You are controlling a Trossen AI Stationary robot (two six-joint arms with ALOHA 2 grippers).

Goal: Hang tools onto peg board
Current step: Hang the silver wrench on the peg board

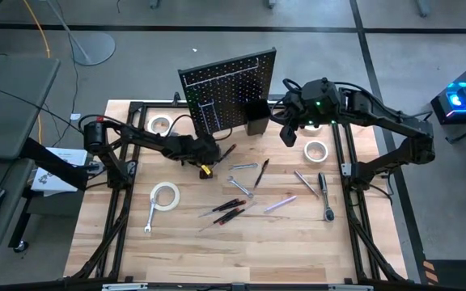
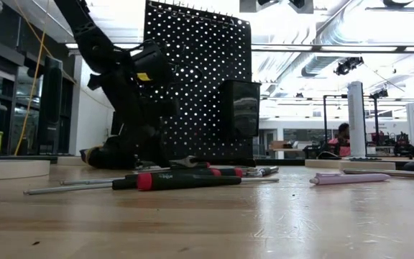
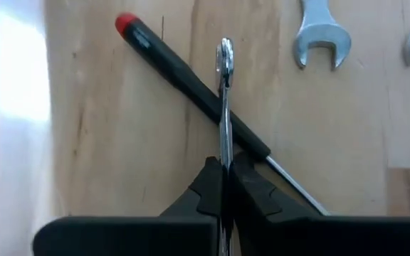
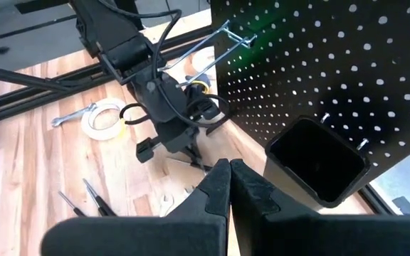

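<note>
The black peg board stands upright at the table's far side, with a black open-topped bin on its front. My left gripper is low over the table just in front of the board, shut on a thin silver wrench seen edge-on. Under the wrench a black screwdriver with a red cap lies on the wood. My right gripper is shut and empty, up beside the bin on its right. The other tools lie loose on the table. My left gripper pinches the silver wrench between its two fingers, on its flat faces at the end nearest the fingers. The wrench runs straight out along the fingers, on edge. Its free end reaches out over the screwdriver; whether it touches it I cannot tell.
White tape rolls lie at the left, far left and right. Wrenches, red-handled screwdrivers, a purple tool and a ratchet are spread mid-table. A wrench lies near left. The nearest strip is bare wood.
</note>
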